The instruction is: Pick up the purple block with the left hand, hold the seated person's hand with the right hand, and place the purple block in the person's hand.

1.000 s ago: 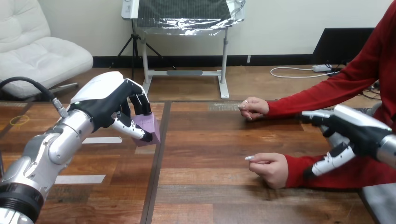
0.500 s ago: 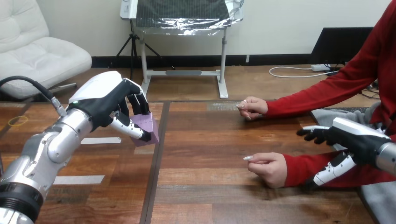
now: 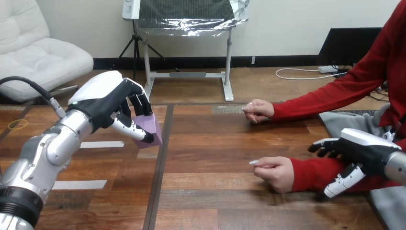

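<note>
My left hand [image 3: 106, 102] is shut on the purple block [image 3: 150, 128], fingers over its top and thumb across its front, holding it just above the table left of centre. The person's two hands rest on the table at the right. The farther hand [image 3: 259, 110] is loosely closed, and so is the nearer hand [image 3: 276, 173], which has one finger pointing left. My right hand [image 3: 360, 152] is open at the right edge, over the red sleeve behind the nearer hand, fingers above the sleeve and thumb below it. I cannot tell whether it touches the sleeve.
The wooden table [image 3: 215, 201] has a dark seam [image 3: 161, 163] running front to back just right of the block. Pale tape strips [image 3: 79, 184] lie on its left part, and a yellow ring [image 3: 18, 124] sits at the far left.
My right hand has dropped lower and drawn toward the right edge, now level with the nearer sleeve. My left hand has kept the block at the same height. The person's hands stayed put.
</note>
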